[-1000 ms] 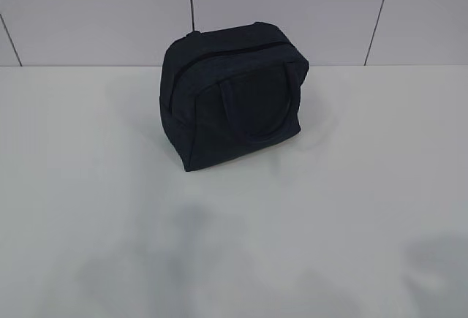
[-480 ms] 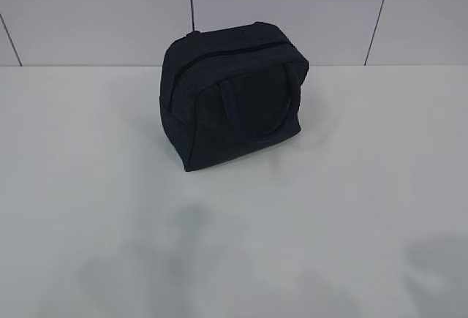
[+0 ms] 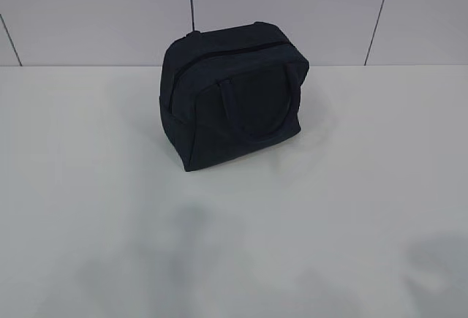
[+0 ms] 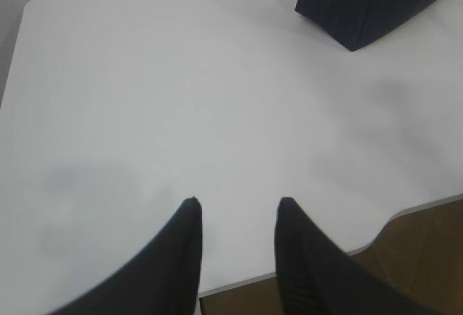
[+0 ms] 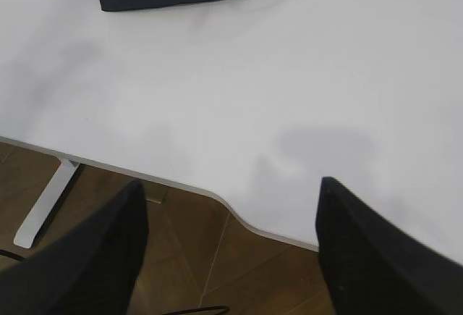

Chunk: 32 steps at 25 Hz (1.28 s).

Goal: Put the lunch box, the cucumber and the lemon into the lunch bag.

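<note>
Bag [image 3: 232, 99] unmoved, zipped at far centre; left gripper [image 4: 235, 210] and right gripper [image 5: 230, 192] released, empty; packing seemingly finished.

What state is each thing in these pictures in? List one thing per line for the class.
lunch bag: upright on the table, zipper looks shut, handle lying flat against its side.
left gripper: open, holding nothing, above the table's near edge.
right gripper: wide open, holding nothing, over the table's near edge.
table: white; no lunch box, cucumber or lemon in view.
</note>
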Each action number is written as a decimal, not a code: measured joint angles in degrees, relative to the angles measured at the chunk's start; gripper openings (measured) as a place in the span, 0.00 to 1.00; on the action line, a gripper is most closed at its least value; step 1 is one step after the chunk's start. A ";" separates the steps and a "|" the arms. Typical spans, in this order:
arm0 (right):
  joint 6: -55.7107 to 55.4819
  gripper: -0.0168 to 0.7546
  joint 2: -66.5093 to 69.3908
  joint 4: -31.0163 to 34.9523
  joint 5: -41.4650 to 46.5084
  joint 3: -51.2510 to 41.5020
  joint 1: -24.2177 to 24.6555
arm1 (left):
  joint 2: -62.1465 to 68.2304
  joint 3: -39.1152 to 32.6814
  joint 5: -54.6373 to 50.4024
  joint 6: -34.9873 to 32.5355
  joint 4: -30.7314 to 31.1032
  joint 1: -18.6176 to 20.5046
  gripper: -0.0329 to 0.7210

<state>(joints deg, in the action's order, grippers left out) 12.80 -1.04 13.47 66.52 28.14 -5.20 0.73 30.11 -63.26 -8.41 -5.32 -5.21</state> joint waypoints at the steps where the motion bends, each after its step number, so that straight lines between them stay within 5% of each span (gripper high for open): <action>1: 0.00 0.72 0.00 0.00 0.00 0.00 0.00 | 0.00 0.00 0.00 0.00 0.00 0.00 0.37; 32: 0.00 0.72 0.00 0.00 0.00 0.00 0.00 | 0.00 0.00 0.00 0.00 0.00 0.00 0.37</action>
<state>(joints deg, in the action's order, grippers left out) 12.80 -1.04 13.47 66.52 28.14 -5.20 0.73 30.11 -63.26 -8.41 -5.32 -5.21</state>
